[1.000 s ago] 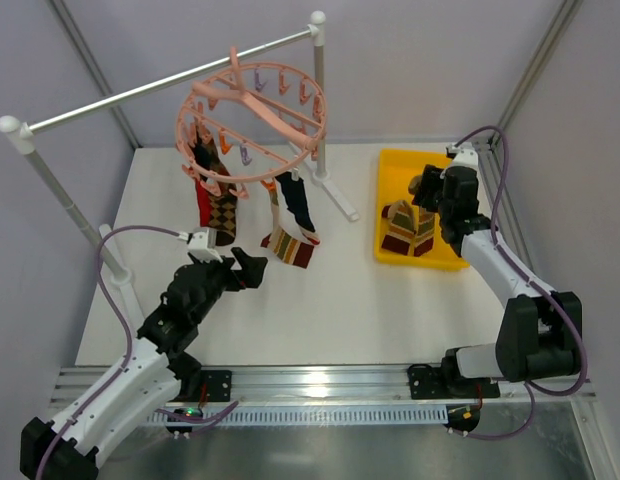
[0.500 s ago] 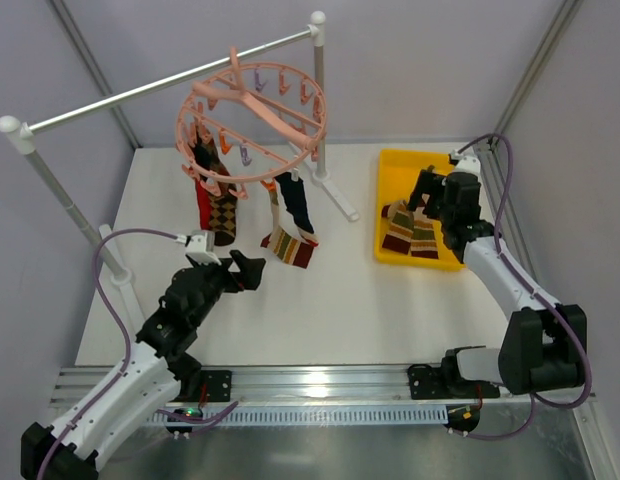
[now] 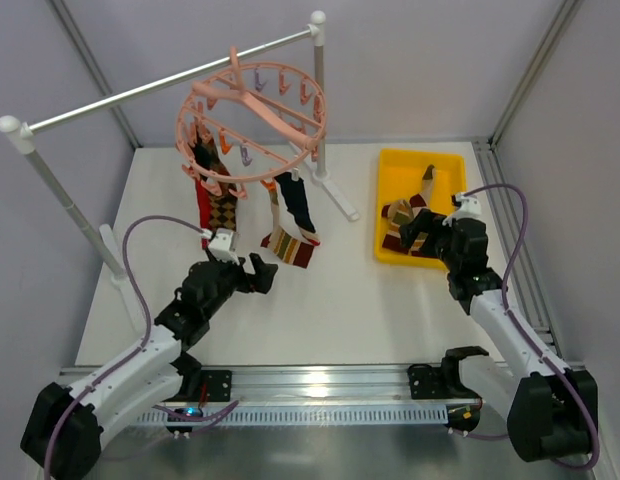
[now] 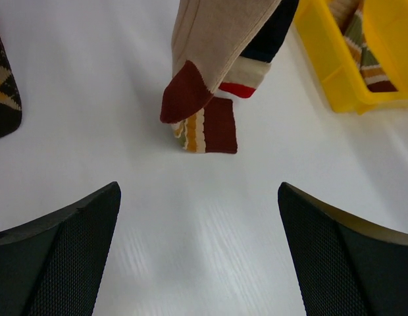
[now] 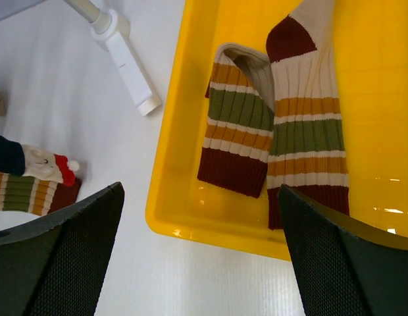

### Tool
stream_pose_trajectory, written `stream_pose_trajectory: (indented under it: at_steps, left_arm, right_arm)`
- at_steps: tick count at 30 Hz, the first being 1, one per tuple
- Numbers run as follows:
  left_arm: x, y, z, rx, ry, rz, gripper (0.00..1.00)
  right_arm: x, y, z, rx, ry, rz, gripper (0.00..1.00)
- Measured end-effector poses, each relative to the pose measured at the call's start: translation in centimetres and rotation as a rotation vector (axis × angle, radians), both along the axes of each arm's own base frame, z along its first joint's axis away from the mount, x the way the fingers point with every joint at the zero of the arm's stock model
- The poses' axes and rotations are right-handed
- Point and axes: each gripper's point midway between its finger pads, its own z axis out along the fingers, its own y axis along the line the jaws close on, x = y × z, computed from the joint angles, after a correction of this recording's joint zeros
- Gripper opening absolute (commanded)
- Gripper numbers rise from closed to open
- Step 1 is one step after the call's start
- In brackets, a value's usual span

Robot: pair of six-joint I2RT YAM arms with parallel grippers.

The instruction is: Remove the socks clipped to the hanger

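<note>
Black left tool (image 4: 199, 197), right tool (image 5: 201, 197): jaws wide, empty

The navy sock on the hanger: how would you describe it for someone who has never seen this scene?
Look at the round pink hanger at the back left. On its side nearest the yellow tray hang socks. The navy sock is the dark one with a cream-and-red end, beside a tan striped sock.
</note>
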Motion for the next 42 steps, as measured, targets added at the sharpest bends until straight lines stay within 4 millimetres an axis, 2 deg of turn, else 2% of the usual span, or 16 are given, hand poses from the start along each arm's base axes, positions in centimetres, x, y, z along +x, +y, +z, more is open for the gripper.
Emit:
stream_pose_trajectory:
  at_steps: [4, 11, 15, 17, 18, 19, 21, 22, 25, 27, 30, 32, 35, 39, 42]
  left_arm:
    - [1.2, -0.5, -1.6, 0.088, 0.039, 0.002, 1.00]
    - [5.3, -2.3, 0.6, 0.135, -0.044, 0.041, 0.99]
    - [7.7, -3.4, -0.3, 0.167, -0.054, 0.067, 0.98]
    - [8.7, -3.7, -1.5, 0.194, -0.048, 0.083, 0.89]
    - [9.0, -3.8, -2.1, 0.208, -0.050, 0.093, 0.79]
    - [9.2, -3.9, -2.6, 0.218, -0.050, 0.102, 0.62]
    - [9.5, -4.3, -3.6, 0.228, -0.057, 0.117, 0.50]
    - [9.6, -4.6, -3.9, 0.231, -0.066, 0.121, 0.35]
    - [9.6, -5.9, -4.5, 0.255, -0.105, 0.114, 0.04]
    - [9.1, -7.1, -4.9, 0.288, -0.133, 0.095, 0.00]
    - [8.1, -8.6, -5.0, 0.318, -0.162, 0.070, 0.00]
    - [7.5, -9.3, -4.6, 0.317, -0.180, 0.063, 0.00]
    - [6.7, -9.7, -3.2, 0.314, -0.202, 0.065, 0.00]
    - [5.5, -9.0, 2.0, 0.230, -0.261, 0.094, 0.00]
    - [4.2, -7.6, 6.3, 0.137, -0.305, 0.121, 0.00]
  right_arm:
    - [-0.5, 0.4, 1.7, 0.018, -0.057, 0.023, 0.98]
    - [-1.7, 0.2, 4.2, 0.008, -0.148, 0.028, 0.98]
    - [-2.4, 0.1, 4.7, 0.001, -0.165, 0.031, 0.98]
    - [-2.7, 0.0, 5.0, -0.001, -0.178, 0.032, 0.98]
    - [-3.0, 0.0, 5.1, -0.004, -0.183, 0.032, 0.98]
    - [-3.2, 0.0, 5.2, -0.006, -0.184, 0.032, 0.98]
    - [-3.6, -0.2, 5.3, -0.017, -0.186, 0.029, 0.98]
    - [-3.9, -0.4, 5.3, -0.024, -0.185, 0.024, 0.98]
    - [-4.7, -0.9, 5.2, -0.047, -0.176, 0.009, 0.98]
    - [-5.3, -1.2, 5.4, -0.055, -0.186, 0.001, 0.98]
    - [-5.8, -1.3, 5.7, -0.060, -0.206, -0.002, 0.98]
    - [-5.8, -1.3, 5.6, -0.061, -0.205, -0.001, 0.98]
    - [-5.5, -1.2, 4.6, -0.064, -0.164, 0.003, 0.98]
    - [-5.1, -1.0, 3.2, -0.065, -0.114, 0.014, 0.98]
    - [-5.0, -0.8, 2.4, -0.063, -0.091, 0.024, 0.98]
